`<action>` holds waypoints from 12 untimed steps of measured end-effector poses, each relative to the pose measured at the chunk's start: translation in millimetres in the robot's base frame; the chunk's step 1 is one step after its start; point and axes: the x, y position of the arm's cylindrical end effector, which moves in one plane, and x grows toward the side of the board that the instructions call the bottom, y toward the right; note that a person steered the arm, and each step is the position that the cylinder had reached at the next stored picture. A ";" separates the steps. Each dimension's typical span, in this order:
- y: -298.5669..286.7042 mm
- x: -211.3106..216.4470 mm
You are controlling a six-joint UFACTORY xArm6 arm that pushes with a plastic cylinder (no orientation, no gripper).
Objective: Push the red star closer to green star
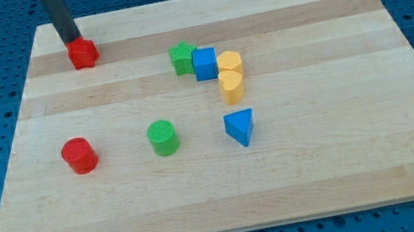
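The red star lies near the board's top left. My tip is right at its upper left edge, touching or nearly touching it. The green star sits to the view's right of the red star, at the left end of a cluster, pressed against a blue cube.
Two yellow blocks sit right of the blue cube. A red cylinder, a green cylinder and a blue triangle stand in a row lower down. The wooden board ends on a blue perforated table.
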 end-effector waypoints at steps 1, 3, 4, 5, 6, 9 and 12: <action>24.7 49.0; 67.8 110.1; 62.9 93.5; 44.7 103.7; 36.3 128.8; 43.7 166.7; 51.4 206.3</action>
